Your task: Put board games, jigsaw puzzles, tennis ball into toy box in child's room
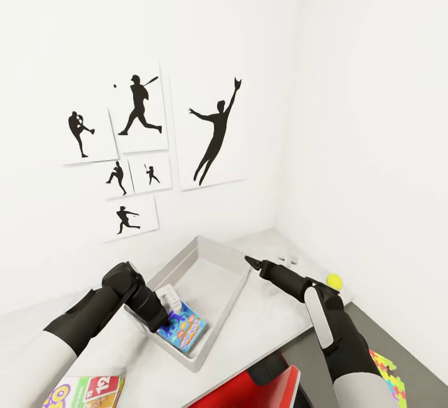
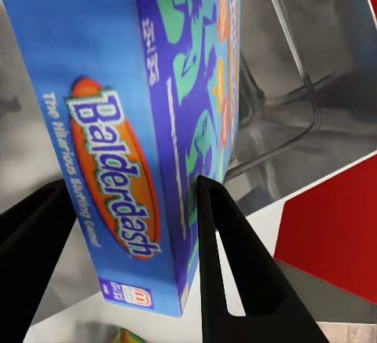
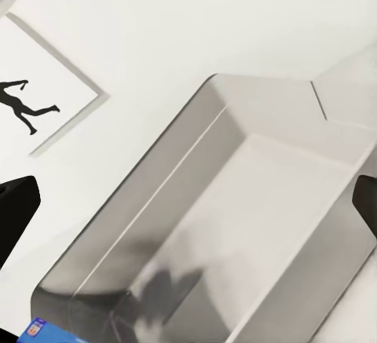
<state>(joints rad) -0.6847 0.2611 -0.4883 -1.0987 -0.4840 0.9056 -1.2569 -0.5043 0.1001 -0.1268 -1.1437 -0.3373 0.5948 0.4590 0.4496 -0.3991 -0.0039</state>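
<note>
My left gripper [image 1: 165,316] is shut on a blue board game [image 1: 185,327] printed "Balderdash", holding it at the near end of the grey toy box [image 1: 214,252] on the table [image 1: 267,327]. Up close, the blue board game [image 2: 118,139] sits between the two black fingers [image 2: 228,264] of the left gripper [image 2: 133,225]. Past the box's right rim my right gripper [image 1: 252,263] hovers open and empty. Its wrist view looks down into the toy box [image 3: 236,202], the right gripper [image 3: 188,202] spread wide. The tennis ball [image 1: 334,281] lies behind the right arm. The SKIP-BO game [image 1: 87,391] lies at the near left. A colourful jigsaw puzzle [image 1: 389,378] lies low on the right.
White walls meet in a corner behind the table, with baseball silhouette prints [image 1: 140,140] on the left wall. A red object [image 1: 274,389] sits below the table's front edge. A lower dark grey section [image 1: 373,327] runs along the right. A small white item [image 1: 287,260] stands near the corner.
</note>
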